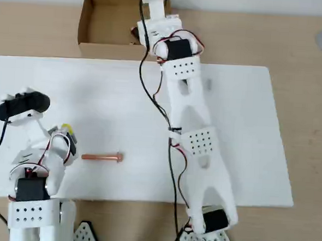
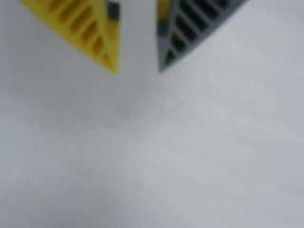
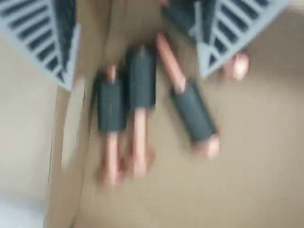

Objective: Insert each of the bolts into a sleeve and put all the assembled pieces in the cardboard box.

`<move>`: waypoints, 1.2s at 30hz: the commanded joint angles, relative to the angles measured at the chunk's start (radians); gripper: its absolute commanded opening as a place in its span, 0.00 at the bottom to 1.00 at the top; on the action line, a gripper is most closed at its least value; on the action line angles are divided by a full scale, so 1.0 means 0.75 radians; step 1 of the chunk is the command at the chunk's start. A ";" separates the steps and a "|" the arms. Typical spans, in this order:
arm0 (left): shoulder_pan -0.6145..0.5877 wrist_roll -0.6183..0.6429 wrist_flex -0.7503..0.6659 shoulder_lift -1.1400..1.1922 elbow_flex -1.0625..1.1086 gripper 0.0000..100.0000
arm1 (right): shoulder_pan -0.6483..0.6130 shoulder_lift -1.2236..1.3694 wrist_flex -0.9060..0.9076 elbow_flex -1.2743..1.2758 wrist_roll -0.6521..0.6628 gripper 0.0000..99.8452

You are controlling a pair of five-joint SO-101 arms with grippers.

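**Operator:** Report the left side.

**Unit:** One left arm [image 1: 32, 213] stands at the near left corner of the white board [image 1: 244, 104]. My left jaws, one yellow finger [image 2: 80, 23] and one grey, are parted over bare board with nothing between them.

**Operator:** Loose parts?

**Unit:** One bolt [image 1: 101, 157]. It is bare copper and lies flat on the board, just right of the left jaws and not touching them.

**Operator:** The container?

**Unit:** One cardboard box [image 1: 105, 50] sits on the table [image 1: 309, 108] at the board's far edge. My right arm [image 1: 198, 139] stretches across the board to it. My right jaws hang spread inside it, gripping nothing.

**Operator:** Contents?

**Unit:** I count three assembled pieces [image 3: 111, 109] on the box floor, each a copper bolt through a dark sleeve [image 3: 192, 111]. Two lie side by side near a wall and the third lies angled just beside them. A fourth copper end [image 3: 237, 66] shows past one grey finger [image 3: 228, 23]. I cannot tell whether it carries a sleeve.
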 commanded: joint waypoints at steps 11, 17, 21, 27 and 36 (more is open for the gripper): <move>0.061 0.088 0.250 0.840 -0.700 0.12 | 0.024 -0.457 0.792 0.007 -0.266 0.21; 0.248 -0.319 0.601 1.386 -1.164 0.11 | 0.017 -0.756 0.794 0.510 -0.166 0.21; 0.258 -0.781 0.743 1.511 -1.365 0.09 | 0.046 -1.071 0.792 0.961 -0.129 0.21; 0.256 -1.399 0.957 1.511 -1.543 0.09 | 0.275 -1.423 0.779 1.458 -0.053 0.21; 0.317 -2.101 1.015 1.513 -1.424 0.07 | 0.961 -1.699 0.784 1.679 0.378 0.22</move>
